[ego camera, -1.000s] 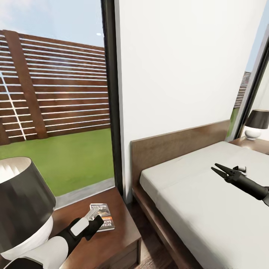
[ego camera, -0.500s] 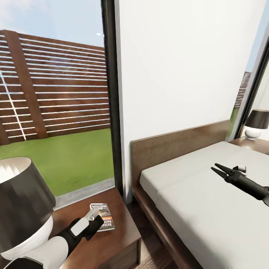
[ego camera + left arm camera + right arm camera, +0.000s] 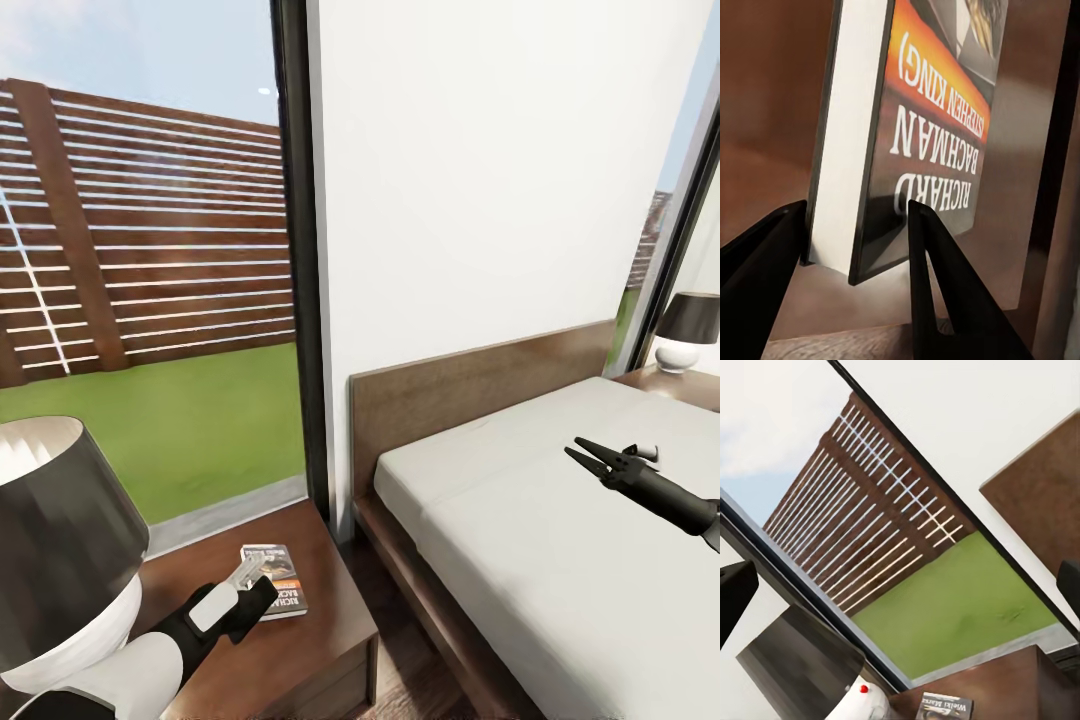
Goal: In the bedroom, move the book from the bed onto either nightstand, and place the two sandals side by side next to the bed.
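Note:
The book (image 3: 278, 582), a paperback with an orange-and-black cover, rests on the near nightstand (image 3: 320, 640) left of the bed (image 3: 560, 560). My left gripper (image 3: 248, 577) is at its near corner. In the left wrist view, the two black fingers (image 3: 937, 292) press both faces of the book (image 3: 915, 127), so it is shut on it. My right gripper (image 3: 573, 447) hovers open over the off-white mattress, holding nothing. The right wrist view looks across to the book (image 3: 945, 706) on the nightstand. The sandals are out of view.
A lamp (image 3: 60, 540) with a dark shade and white base stands on the near nightstand beside my left arm. A second nightstand (image 3: 680, 385) with a lamp (image 3: 688, 330) sits past the bed. A tall window (image 3: 150, 300) shows grass and a slatted fence.

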Controlling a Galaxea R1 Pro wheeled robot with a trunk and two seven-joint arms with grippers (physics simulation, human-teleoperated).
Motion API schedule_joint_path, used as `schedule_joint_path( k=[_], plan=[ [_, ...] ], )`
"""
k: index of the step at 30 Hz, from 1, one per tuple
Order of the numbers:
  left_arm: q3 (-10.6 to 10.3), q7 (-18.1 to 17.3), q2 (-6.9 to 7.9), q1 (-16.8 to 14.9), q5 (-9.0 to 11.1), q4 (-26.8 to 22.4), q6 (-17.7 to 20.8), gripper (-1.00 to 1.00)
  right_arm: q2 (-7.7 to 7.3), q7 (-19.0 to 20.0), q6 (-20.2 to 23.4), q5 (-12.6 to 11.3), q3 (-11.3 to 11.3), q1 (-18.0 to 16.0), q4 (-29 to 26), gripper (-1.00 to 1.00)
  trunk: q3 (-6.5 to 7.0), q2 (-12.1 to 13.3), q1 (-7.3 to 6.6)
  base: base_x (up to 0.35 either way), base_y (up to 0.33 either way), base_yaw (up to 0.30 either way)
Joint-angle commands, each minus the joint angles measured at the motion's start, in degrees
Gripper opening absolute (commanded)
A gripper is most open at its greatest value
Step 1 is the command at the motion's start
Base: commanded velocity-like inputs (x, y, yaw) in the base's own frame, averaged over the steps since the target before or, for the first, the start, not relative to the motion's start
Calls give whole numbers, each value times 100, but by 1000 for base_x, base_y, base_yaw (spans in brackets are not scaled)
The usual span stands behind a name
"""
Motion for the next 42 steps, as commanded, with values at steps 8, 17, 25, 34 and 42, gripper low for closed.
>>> schedule_joint_path(
  k=[8, 17, 25, 34, 42],
  plan=[
    [-40, 44, 3, -1, 52, -17, 17, -100, -2, 13, 60, -60, 49, -6, 3, 100, -6, -3, -1, 0, 0, 0],
    [-39, 44, 3, -1, 52, -17, 17, -100, 1, 13, 60, -60, 49, -6, 3, 100, -6, -3, -1, 0, 0, 0],
    [-38, 44, 3, -1, 52, -17, 17, -100, 1, 13, 60, -60, 55, -6, 3, 100, -6, -3, -1, 0, 0, 0],
    [-36, 44, 3, -1, 52, -17, 17, -100, 1, 13, 60, -60, 55, -6, 3, 100, -132, -284, 153, 0, 0, 0],
    [-39, 37, 3, -1, 52, -17, 17, -100, 8, 13, 60, -60, 56, -6, 3, 100, -132, -284, 153, 0, 0, 0]
  ],
)
